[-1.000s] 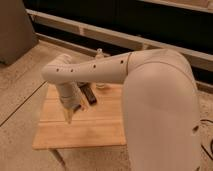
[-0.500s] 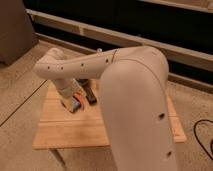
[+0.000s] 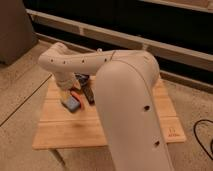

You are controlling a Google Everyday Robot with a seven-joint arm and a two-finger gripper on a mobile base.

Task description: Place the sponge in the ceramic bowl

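Note:
The sponge (image 3: 73, 103), orange with a blue face, lies on the left part of the wooden table (image 3: 125, 130). My gripper (image 3: 80, 96) is well above the sponge, hanging from the white wrist above it, with a dark part on the sponge's right. Just behind the wrist a dark glossy patch (image 3: 82, 78) shows, which looks like part of the ceramic bowl. The arm hides the rest of it.
My thick white arm (image 3: 130, 100) crosses the middle of the table and hides much of it. A dark wall with a pale ledge (image 3: 125, 40) runs behind the table. Speckled floor surrounds the table, and a black cable (image 3: 202, 135) lies at the right.
The arm has swung to the left and now covers less of the table. The gripper has stayed over the table's left part, and the sponge now shows beneath it.

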